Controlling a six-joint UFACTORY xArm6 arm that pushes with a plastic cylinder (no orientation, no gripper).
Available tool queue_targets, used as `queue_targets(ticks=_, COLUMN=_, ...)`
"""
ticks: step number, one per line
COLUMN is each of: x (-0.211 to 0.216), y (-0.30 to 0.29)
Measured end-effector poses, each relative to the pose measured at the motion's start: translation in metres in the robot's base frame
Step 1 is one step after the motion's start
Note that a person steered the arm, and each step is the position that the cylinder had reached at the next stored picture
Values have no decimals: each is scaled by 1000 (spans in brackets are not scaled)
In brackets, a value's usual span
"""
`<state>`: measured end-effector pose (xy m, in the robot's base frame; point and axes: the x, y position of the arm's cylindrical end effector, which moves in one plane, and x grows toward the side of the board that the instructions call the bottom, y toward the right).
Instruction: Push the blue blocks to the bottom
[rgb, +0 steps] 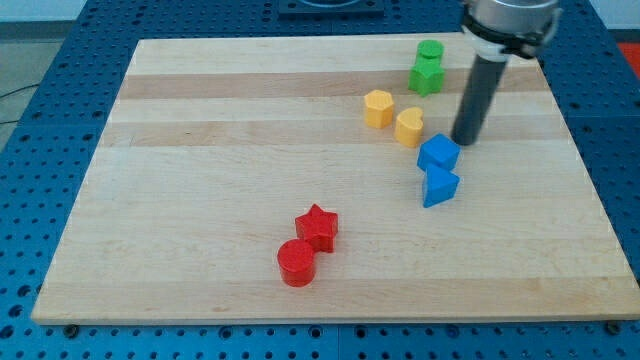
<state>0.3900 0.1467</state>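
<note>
Blue cube (438, 153) touching blue triangular block (439, 186) pointing toward view's bottom-left, my tip (465, 141) just right of cube, yellow heart block (409, 127) upper left, no jaws on rod.

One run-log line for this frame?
my tip: touching blue cube, upper right | blue wedge: below cube | blue blocks: mid-board, not bottom

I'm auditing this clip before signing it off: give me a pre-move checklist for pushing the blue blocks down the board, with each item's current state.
1. My tip sits above the blue blocks, on the view's top-right side: ok.
2. Tip touching the blue cube: cannot tell; it is very close.
3. Blue cube and blue triangular block together, so one push may carry both: ok.
4. Path toward the view's bottom free of blocks: ok; red star and red cylinder lie well left.
5. Yellow heart clear of the push: not ok, it nearly touches the cube.
</note>
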Motion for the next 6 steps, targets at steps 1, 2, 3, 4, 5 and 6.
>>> queue_targets(ticks=1, x=-30, y=-38)
queue_targets(ticks=2, x=-32, y=-35)
queue_targets(ticks=3, x=-26, y=13)
queue_targets(ticks=4, x=-6, y=15)
queue_targets(ticks=5, x=36, y=-26)
queue_targets(ticks=6, x=66, y=-30)
